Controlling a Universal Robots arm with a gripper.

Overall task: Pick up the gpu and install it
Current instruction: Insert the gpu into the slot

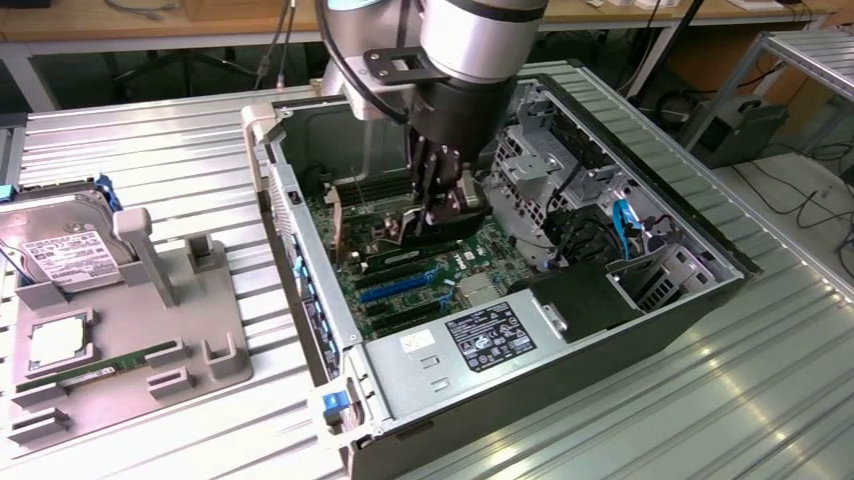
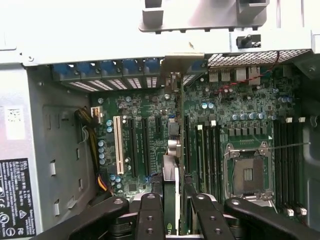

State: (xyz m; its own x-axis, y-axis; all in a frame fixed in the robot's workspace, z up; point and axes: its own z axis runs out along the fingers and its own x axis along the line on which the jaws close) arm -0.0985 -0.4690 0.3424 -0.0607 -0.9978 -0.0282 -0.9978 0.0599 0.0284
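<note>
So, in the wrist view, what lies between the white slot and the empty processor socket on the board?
The graphics card, standing on edge in the claw, and a row of dark memory slots.

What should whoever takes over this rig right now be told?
End effector: closed on the gpu, down inside the open computer case.
Gpu: held on edge over the motherboard expansion slots, its bracket toward the case's rear wall.
Done: gpu picked up and brought into the case.
Left: whether it is seated in a slot cannot be told; still gripped.
On the fixture tray outside: hard drive, RAM stick.
</note>
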